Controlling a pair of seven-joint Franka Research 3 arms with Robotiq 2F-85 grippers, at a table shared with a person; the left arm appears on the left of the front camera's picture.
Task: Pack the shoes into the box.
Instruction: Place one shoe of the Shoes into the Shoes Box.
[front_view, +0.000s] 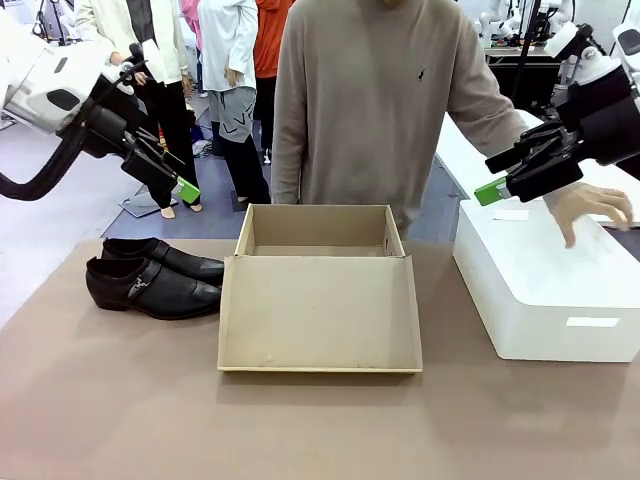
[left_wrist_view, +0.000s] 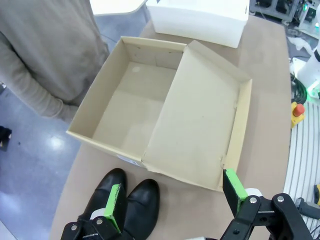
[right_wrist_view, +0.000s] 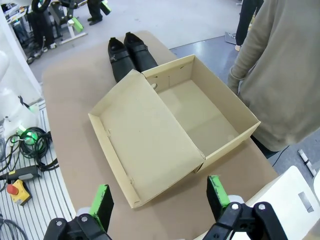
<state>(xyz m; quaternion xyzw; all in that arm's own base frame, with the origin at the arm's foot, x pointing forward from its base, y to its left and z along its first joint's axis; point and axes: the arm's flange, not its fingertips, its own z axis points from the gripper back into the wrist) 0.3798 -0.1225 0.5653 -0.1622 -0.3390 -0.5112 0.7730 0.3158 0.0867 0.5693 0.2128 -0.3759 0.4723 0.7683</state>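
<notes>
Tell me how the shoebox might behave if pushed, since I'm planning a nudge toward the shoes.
The shoebox would probably slide easily, being thin-walled card with nothing in it. Its walls look stiff enough for a gentle push, but the open lid may flap or drag on the table.

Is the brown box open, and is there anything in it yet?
Open and empty: its lid is folded back toward the robot, and the bare inside of the box is visible.
</notes>
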